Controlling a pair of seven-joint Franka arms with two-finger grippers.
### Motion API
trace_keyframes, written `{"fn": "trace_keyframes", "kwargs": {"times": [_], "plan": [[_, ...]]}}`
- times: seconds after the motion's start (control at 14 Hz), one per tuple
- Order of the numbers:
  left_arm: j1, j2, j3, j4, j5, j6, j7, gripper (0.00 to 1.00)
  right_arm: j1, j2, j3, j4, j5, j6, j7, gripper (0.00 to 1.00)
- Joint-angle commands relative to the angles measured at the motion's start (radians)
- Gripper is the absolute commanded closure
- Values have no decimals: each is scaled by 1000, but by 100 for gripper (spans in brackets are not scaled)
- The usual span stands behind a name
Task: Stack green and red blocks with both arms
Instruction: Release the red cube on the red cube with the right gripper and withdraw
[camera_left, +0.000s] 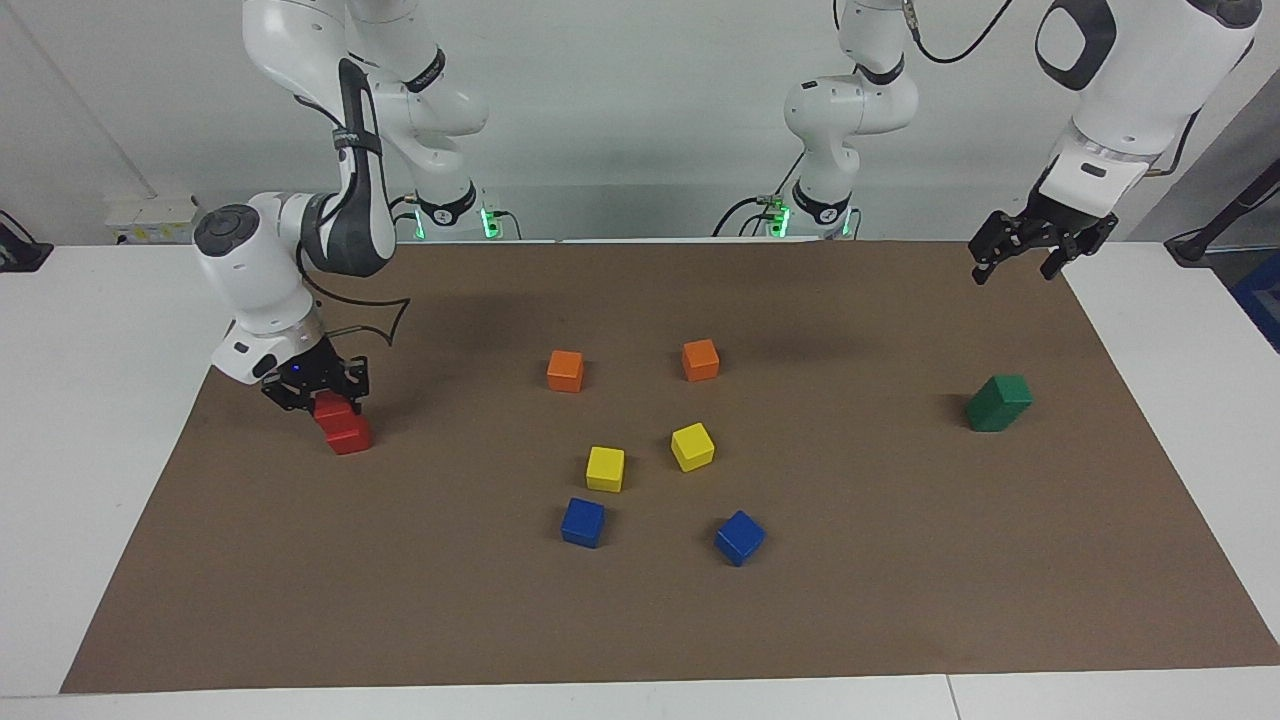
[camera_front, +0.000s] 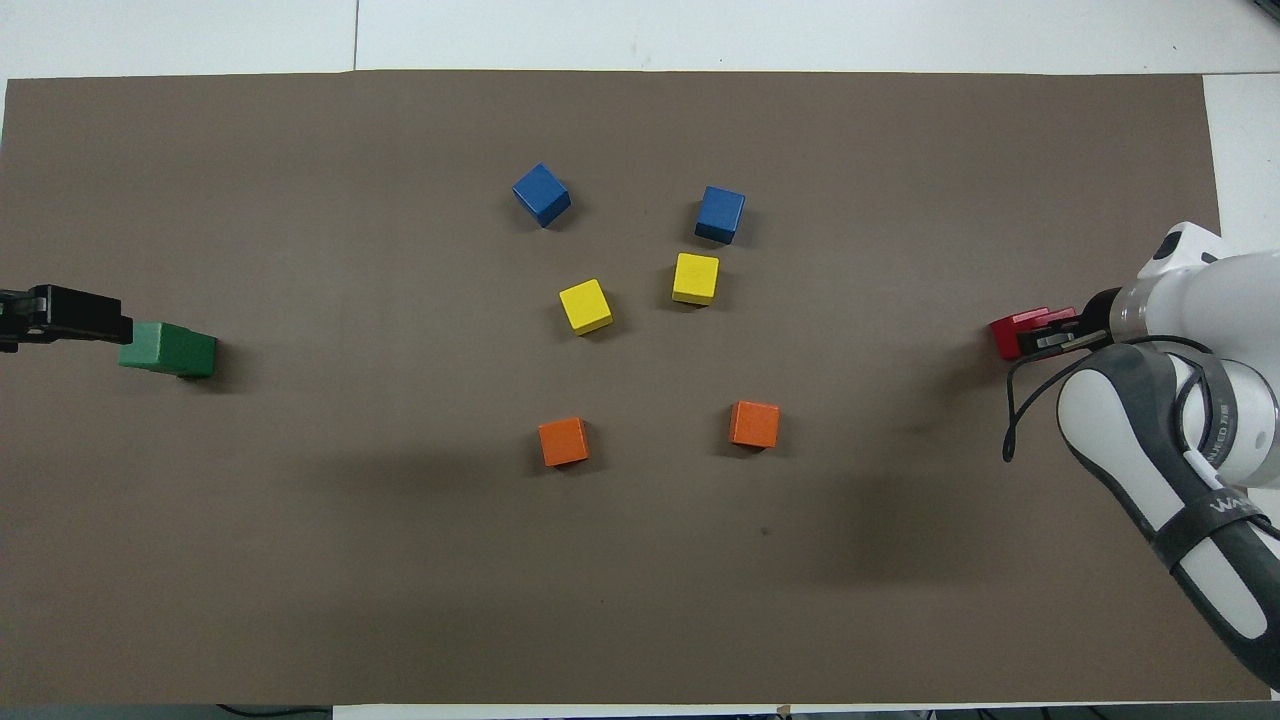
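Note:
Two red blocks are stacked at the right arm's end of the mat, the upper one (camera_left: 333, 408) slightly offset on the lower one (camera_left: 349, 435). They also show in the overhead view (camera_front: 1012, 333). My right gripper (camera_left: 322, 402) (camera_front: 1045, 335) is low over the stack, shut on the upper red block. Two green blocks (camera_left: 998, 403) (camera_front: 168, 349) stand stacked at the left arm's end of the mat. My left gripper (camera_left: 1015, 272) (camera_front: 100, 320) is open and empty, raised in the air near the mat's edge by the green stack.
In the middle of the brown mat (camera_left: 640, 620) lie two orange cubes (camera_left: 565, 370) (camera_left: 700, 359), two yellow cubes (camera_left: 605, 468) (camera_left: 692, 446) and two blue cubes (camera_left: 583, 522) (camera_left: 739, 537). White table borders the mat.

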Motion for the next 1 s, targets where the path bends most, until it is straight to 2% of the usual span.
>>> {"fn": "trace_keyframes", "kwargs": {"times": [0.0, 0.29, 0.57, 0.72, 0.93], "plan": [[-12, 4, 10, 13, -5, 0, -5, 0, -11, 0, 8, -6, 9, 27, 6, 21], [-10, 6, 10, 13, -5, 0, -6, 0, -11, 2, 6, -5, 10, 27, 11, 0], [-12, 6, 10, 13, -5, 1, -6, 0, 3, 2, 8, 46, 45, 7, 26, 0], [-12, 4, 10, 13, -5, 1, -6, 0, 22, -12, 8, 102, 55, -66, 61, 0], [-12, 6, 10, 13, -5, 1, -5, 0, 61, -76, 8, 161, 56, -177, 194, 0]]}}
